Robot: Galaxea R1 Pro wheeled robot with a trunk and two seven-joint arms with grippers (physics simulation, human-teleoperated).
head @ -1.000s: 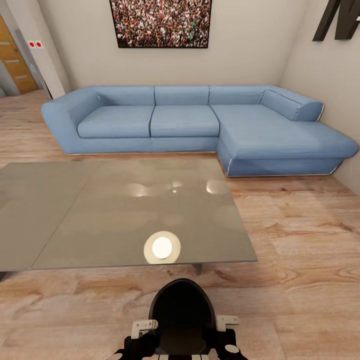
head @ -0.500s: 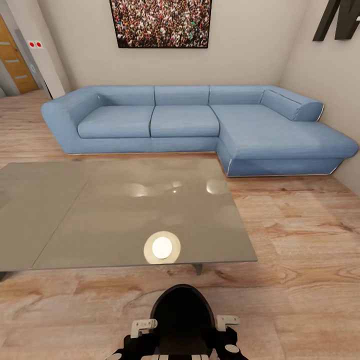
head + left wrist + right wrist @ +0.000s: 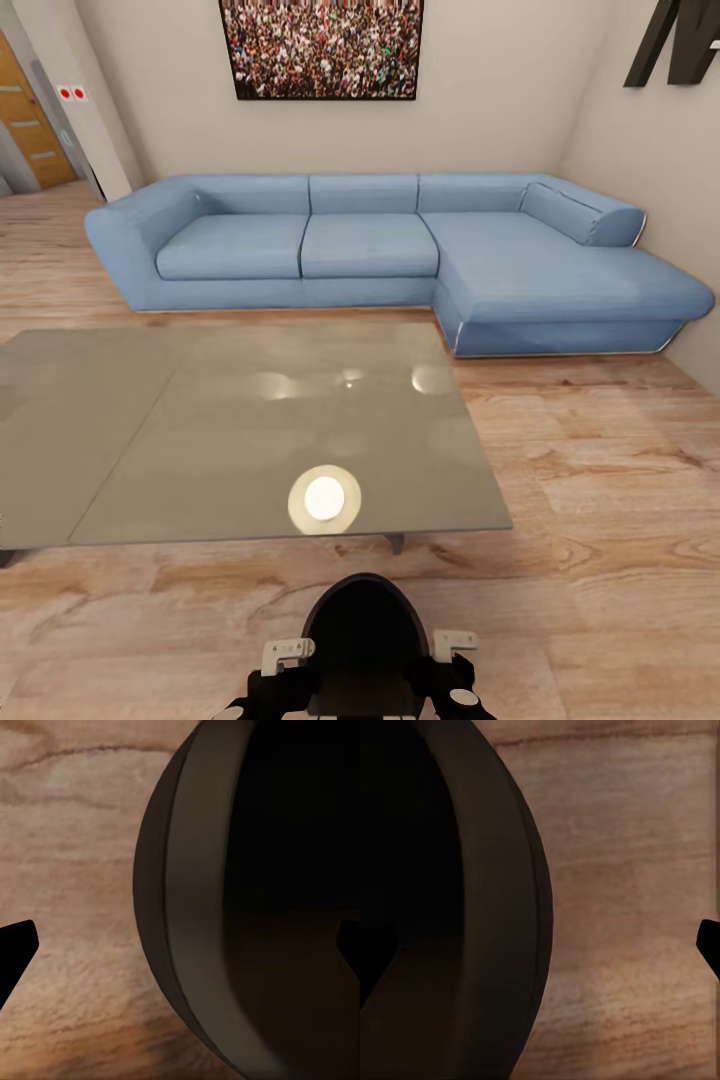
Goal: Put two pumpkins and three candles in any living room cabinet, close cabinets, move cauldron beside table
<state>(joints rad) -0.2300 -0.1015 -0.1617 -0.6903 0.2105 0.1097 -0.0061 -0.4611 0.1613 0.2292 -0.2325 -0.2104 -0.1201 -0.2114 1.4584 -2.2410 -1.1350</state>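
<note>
The black cauldron (image 3: 366,640) is at bottom centre, near the grey table (image 3: 180,440). It seems heavy and rigid; both grippers are open, one each side.

Blue sofa (image 3: 400,260) across mid-frame against off-white wall (image 3: 480,110); crowd picture (image 3: 322,47) top centre; grey glossy table (image 3: 250,430) lower left; wood-plank floor (image 3: 600,480); wooden door (image 3: 30,115) upper left.

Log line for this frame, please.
phase: cauldron released, drawing away | held: nothing, both grippers open, cauldron rim in wrist views | ahead: grey table, blue sofa beyond | pumpkins, candles: unseen | floor: wood plank
</note>
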